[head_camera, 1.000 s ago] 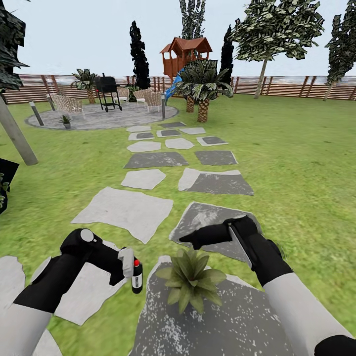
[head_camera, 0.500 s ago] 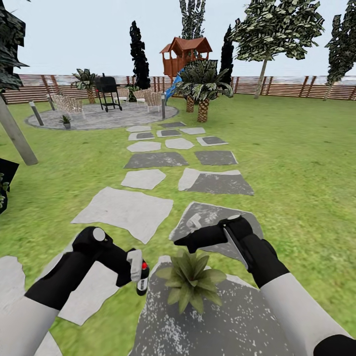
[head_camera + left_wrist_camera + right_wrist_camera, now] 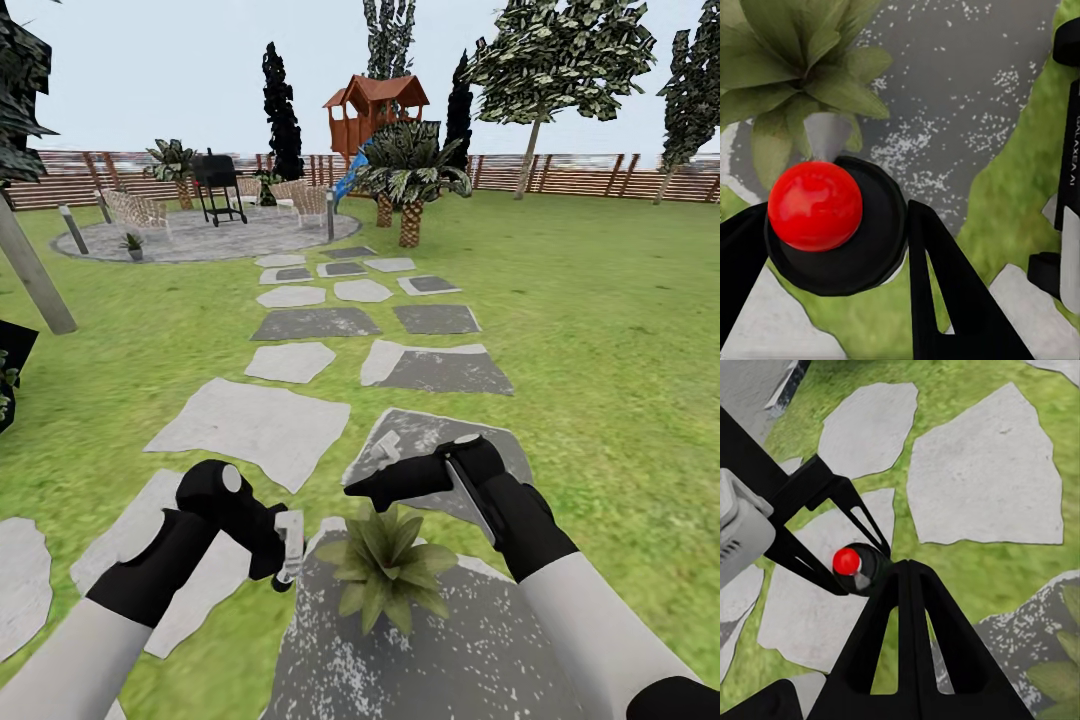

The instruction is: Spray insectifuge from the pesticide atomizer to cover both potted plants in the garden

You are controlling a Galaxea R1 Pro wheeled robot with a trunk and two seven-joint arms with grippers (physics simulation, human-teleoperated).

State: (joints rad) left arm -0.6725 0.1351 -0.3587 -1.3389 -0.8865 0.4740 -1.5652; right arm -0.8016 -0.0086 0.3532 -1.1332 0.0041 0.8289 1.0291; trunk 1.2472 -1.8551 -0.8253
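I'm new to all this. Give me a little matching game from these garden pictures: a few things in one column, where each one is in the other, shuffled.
Things:
1. slim dark bottle with a red top
2. near rosette plant of pointed green leaves
3. small far potted plant
4. black barbecue grill

Places:
A. on the round grey patio, beside wicker chairs
B. between the left gripper fingers
C. at the patio's near left edge
D. on the speckled grey slab between the arms

Pairs: 1-B, 2-D, 3-C, 4-A

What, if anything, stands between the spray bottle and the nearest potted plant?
Nothing visible. The left end effector straddles the spray bottle, and only bare stone slab lies between it and the potted plant.
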